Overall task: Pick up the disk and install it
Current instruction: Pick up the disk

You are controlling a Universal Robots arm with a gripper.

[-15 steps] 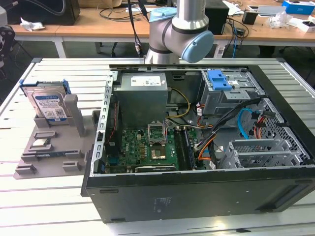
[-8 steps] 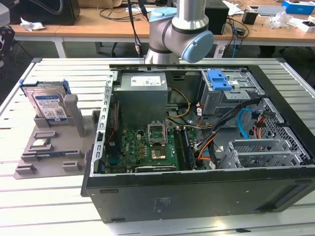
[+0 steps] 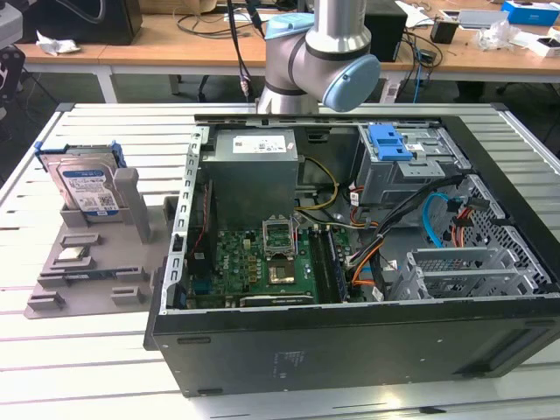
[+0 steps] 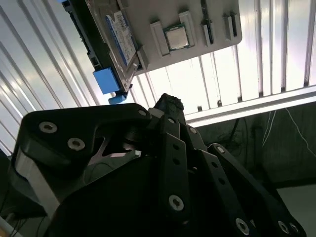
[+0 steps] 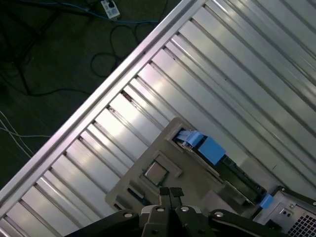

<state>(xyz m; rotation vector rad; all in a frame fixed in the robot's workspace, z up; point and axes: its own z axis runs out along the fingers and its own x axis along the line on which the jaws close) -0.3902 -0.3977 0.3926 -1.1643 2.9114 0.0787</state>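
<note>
Disk (image 3: 86, 185) (white-and-blue label, print illegible) aslant on grey tray (image 3: 87, 284)

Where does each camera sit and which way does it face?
Exterior view: off-arm, faces across the case toward the arm.
First wrist view: on the wrist, looks past the gripper at the holder.
Second wrist view: same, gripper seen side-on.
All three share the disk on the holder.
</note>
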